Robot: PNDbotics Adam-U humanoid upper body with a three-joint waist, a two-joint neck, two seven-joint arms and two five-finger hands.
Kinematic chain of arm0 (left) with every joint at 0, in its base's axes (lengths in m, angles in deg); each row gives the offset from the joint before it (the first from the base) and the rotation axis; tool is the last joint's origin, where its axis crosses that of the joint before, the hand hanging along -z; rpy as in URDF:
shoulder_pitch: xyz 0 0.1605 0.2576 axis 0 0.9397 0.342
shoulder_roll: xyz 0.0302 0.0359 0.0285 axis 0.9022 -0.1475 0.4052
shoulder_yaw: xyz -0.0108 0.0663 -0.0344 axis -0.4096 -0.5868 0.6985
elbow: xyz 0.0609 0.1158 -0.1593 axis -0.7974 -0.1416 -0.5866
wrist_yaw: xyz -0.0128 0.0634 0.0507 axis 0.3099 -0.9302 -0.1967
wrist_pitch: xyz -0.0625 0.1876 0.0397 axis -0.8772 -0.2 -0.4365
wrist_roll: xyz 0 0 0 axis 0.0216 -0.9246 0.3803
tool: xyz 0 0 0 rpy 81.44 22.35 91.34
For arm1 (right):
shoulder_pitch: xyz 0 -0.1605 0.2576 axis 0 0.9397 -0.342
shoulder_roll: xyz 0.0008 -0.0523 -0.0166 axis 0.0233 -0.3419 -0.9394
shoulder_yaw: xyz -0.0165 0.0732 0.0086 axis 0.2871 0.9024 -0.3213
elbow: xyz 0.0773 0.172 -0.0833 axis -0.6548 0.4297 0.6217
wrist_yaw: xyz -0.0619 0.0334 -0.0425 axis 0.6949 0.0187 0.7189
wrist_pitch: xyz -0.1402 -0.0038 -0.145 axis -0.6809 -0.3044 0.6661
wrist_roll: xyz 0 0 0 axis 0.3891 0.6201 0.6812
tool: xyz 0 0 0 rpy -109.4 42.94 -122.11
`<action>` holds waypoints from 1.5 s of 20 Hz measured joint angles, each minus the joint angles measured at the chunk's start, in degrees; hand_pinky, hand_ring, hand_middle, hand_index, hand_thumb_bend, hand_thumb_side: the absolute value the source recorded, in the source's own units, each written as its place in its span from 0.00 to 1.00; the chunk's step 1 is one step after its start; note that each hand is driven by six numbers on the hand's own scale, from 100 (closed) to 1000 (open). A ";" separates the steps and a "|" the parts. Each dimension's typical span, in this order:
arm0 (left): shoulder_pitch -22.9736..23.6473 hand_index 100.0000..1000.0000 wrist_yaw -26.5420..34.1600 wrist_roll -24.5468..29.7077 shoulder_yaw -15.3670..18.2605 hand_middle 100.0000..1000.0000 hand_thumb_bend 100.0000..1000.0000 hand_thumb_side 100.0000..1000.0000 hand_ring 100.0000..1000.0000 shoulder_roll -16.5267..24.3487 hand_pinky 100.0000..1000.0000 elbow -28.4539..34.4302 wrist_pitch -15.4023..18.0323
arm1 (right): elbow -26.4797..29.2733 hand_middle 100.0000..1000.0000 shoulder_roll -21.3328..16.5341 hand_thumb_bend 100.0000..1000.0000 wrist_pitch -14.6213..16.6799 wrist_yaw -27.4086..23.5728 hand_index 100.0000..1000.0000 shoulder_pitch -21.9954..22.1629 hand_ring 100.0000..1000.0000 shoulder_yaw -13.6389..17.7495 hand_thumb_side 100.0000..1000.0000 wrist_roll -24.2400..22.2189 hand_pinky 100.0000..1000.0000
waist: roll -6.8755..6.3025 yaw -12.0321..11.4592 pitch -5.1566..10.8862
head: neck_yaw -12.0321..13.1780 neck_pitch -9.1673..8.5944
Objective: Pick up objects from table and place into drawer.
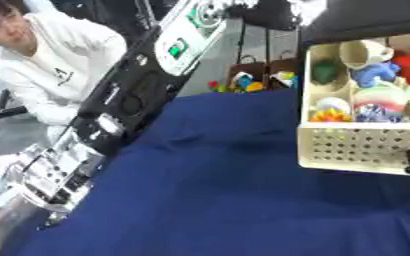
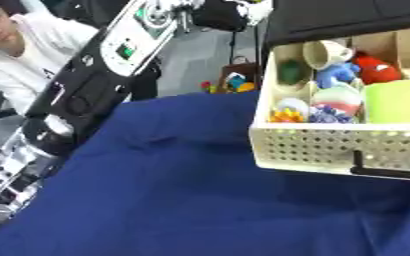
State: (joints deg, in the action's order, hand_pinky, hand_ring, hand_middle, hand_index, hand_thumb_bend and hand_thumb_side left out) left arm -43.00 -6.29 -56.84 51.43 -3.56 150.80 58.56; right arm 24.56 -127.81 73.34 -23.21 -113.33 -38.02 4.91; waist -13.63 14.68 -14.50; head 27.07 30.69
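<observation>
The table under its blue cloth shows you no loose objects. The open drawer projects over its right side, its compartments holding a green cup, red toy and blue figure. Your right hand is not in view, so you cannot tell its finger state. Risk: the packed compartments may reject or spill further items.

Black left arm with silver joints, white panel.
</observation>
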 measured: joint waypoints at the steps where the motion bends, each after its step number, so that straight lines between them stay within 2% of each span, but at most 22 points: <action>1: -0.06 0.61 0.25 -0.19 -0.25 0.38 0.00 0.30 0.32 -0.25 0.03 0.00 0.00 | 0.00 0.57 0.02 0.00 -0.07 -0.04 0.72 -0.01 0.59 0.00 1.00 0.07 0.55 | -0.03 0.01 -0.02 | 0.00 0.01; 3: -0.06 0.66 0.46 -0.34 -0.63 0.43 0.00 0.37 0.37 -0.67 0.12 0.00 0.11 | 0.00 0.57 0.02 0.00 -0.16 -0.22 0.72 -0.07 0.59 0.00 1.00 0.16 0.55 | -0.04 0.05 -0.11 | 0.00 0.01; 5: 0.08 0.70 0.35 -0.24 -0.93 0.46 0.05 0.40 0.41 -0.96 0.16 -0.18 0.32 | 0.00 0.57 0.08 0.00 -0.19 -0.39 0.72 -0.24 0.59 0.00 1.00 0.19 0.55 | -0.04 0.18 -0.29 | -0.01 0.01; 6: 0.41 0.73 0.18 0.09 -1.03 0.50 0.11 0.46 0.43 -0.99 0.21 -0.47 0.60 | 0.00 0.57 0.11 0.00 -0.19 -0.42 0.72 -0.36 0.59 0.00 1.00 0.19 0.55 | -0.04 0.23 -0.34 | -0.03 0.01; 7: 0.79 0.73 -0.04 0.72 -1.17 0.50 0.11 0.46 0.43 -1.00 0.21 -0.84 1.00 | 0.00 0.57 0.16 0.00 -0.19 -0.44 0.72 -0.49 0.59 0.01 1.00 0.19 0.55 | -0.04 0.23 -0.38 | -0.05 0.01; 9: 1.39 0.79 -0.10 2.55 -1.24 0.56 0.23 0.58 0.48 -1.20 0.27 -1.55 2.07 | 0.00 0.57 0.27 0.00 -0.19 -0.45 0.72 -0.53 0.59 0.03 1.00 0.19 0.55 | -0.04 0.22 -0.60 | -0.20 0.01; 12: 1.97 0.83 1.51 6.15 -1.24 0.62 0.31 0.65 0.53 -1.38 0.33 -2.44 3.96 | 0.00 0.57 0.54 0.00 -0.19 -0.45 0.72 -0.51 0.58 0.07 1.00 0.19 0.55 | -0.04 0.07 -0.83 | -0.61 0.02; 16: 2.06 0.83 4.09 9.24 -1.07 0.60 0.29 0.65 0.52 -1.38 0.32 -2.87 5.29 | 0.00 0.57 0.56 0.00 -0.19 -0.45 0.72 -0.51 0.58 0.22 1.00 0.19 0.55 | -0.04 -0.02 -1.00 | -0.92 0.02; 21: 2.48 0.84 5.90 9.49 -0.51 0.60 0.28 0.65 0.53 -1.33 0.32 -2.83 5.56 | 0.00 0.57 0.56 0.00 -0.19 -0.46 0.72 -0.51 0.59 0.32 1.00 0.19 0.55 | -0.04 -0.04 -1.02 | -1.10 0.03; 23: 2.83 0.84 6.20 8.32 -0.24 0.60 0.27 0.67 0.53 -1.01 0.33 -2.55 5.64 | 0.00 0.57 0.56 0.00 -0.19 -0.46 0.72 -0.48 0.59 0.32 1.00 0.19 0.55 | -0.04 -0.23 -1.00 | -1.14 0.26; 24: 3.13 0.86 6.49 7.34 -0.02 0.65 0.28 0.73 0.57 -0.63 0.37 -2.19 5.65 | 0.00 0.57 0.56 0.00 -0.19 -0.46 0.72 -0.44 0.59 0.32 1.00 0.19 0.55 | -0.04 -0.37 -0.96 | -1.20 0.44; 25: 3.52 0.87 6.81 5.93 0.22 0.66 0.28 0.74 0.59 -0.21 0.39 -1.67 5.69 | 0.00 0.57 0.55 0.00 -0.19 -0.47 0.72 -0.23 0.59 0.32 1.00 0.19 0.55 | -0.04 -0.72 -0.78 | -1.39 0.55; 26: 4.02 0.89 7.05 4.05 0.54 0.70 0.25 0.82 0.64 0.46 0.45 -0.89 5.78 | 0.00 0.58 0.55 0.00 -0.19 -0.47 0.72 0.17 0.59 0.31 1.00 0.19 0.55 | -0.03 -1.32 -0.46 | -1.64 0.80; 30: 8.24 0.93 8.22 -7.30 2.13 0.76 0.34 0.88 0.74 5.37 0.56 5.14 6.14 | 0.00 0.59 -0.03 0.00 -0.18 -0.37 0.73 1.86 0.61 0.30 1.00 0.18 0.57 | 0.80 -3.75 1.19 | -3.52 2.09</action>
State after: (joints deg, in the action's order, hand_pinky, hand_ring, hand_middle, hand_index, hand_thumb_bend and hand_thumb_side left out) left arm -34.76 1.93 -64.13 53.56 1.81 155.94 64.70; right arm 24.56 -127.84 73.16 -23.58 -111.48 -37.73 5.09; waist -12.83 10.93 -13.32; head 23.55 32.79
